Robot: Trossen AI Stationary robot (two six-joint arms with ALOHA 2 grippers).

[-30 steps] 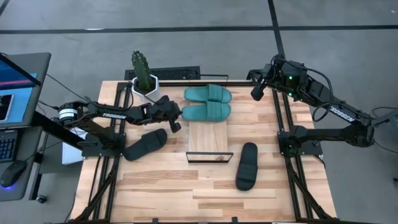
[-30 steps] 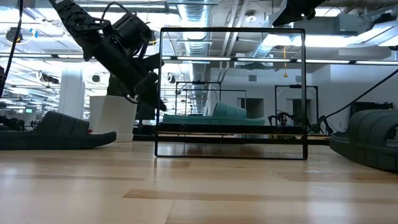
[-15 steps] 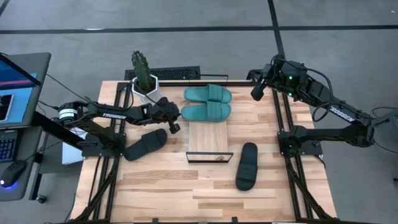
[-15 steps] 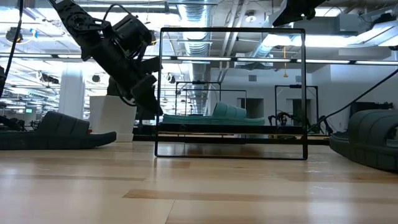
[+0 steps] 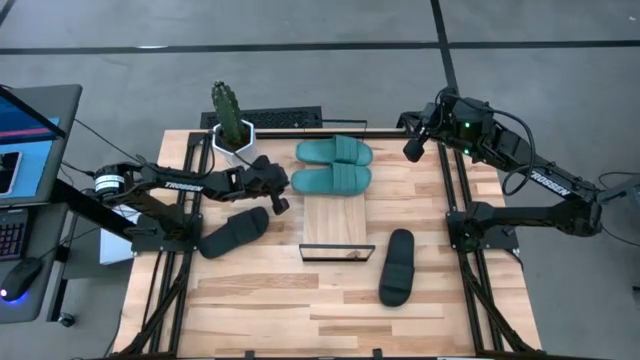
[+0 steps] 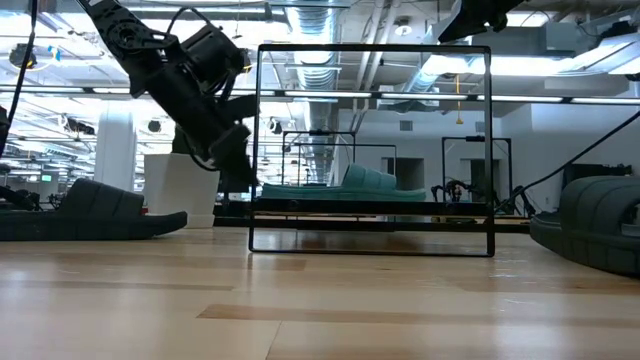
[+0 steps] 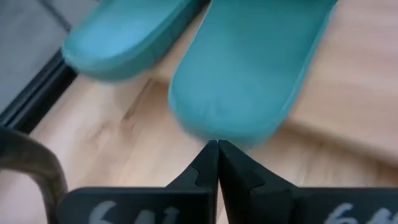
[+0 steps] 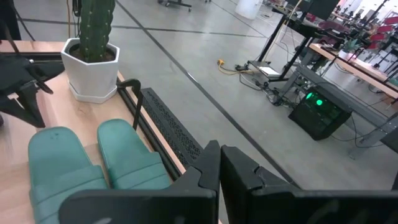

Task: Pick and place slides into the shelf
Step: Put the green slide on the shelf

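Two teal slides [image 5: 335, 151] [image 5: 332, 180] lie side by side on the far end of the shelf [image 5: 335, 225], a light plank with a black wire frame [image 6: 372, 228]. One black slide [image 5: 233, 232] rests sole-down on the table left of the shelf, the other [image 5: 397, 266] to its right. My left gripper [image 5: 283, 198] is shut, its tips [image 7: 217, 148] right at the left end of the nearer teal slide [image 7: 249, 68]. My right gripper [image 5: 411, 151] is shut [image 8: 219, 150] and hangs high over the table's far right, touching nothing. My left gripper points its shut fingertips, slanting down from the table's left, at the rounded left end of the nearer teal slide [image 7: 214, 134]. Whether the tips touch that end or stand just short of it, I cannot tell.
A cactus in a white pot [image 5: 232, 128] stands at the table's far left corner, close behind my left arm. A black perforated panel lies past the far edge. Black frame rails [image 5: 455, 215] run along both table sides. Bare wood lies near the front edge [image 5: 320, 320].
In the low view my left gripper has drawn back a little from the teal slide's end, toward the table's left and slightly down, staying shut. The slides and my right arm have kept still.
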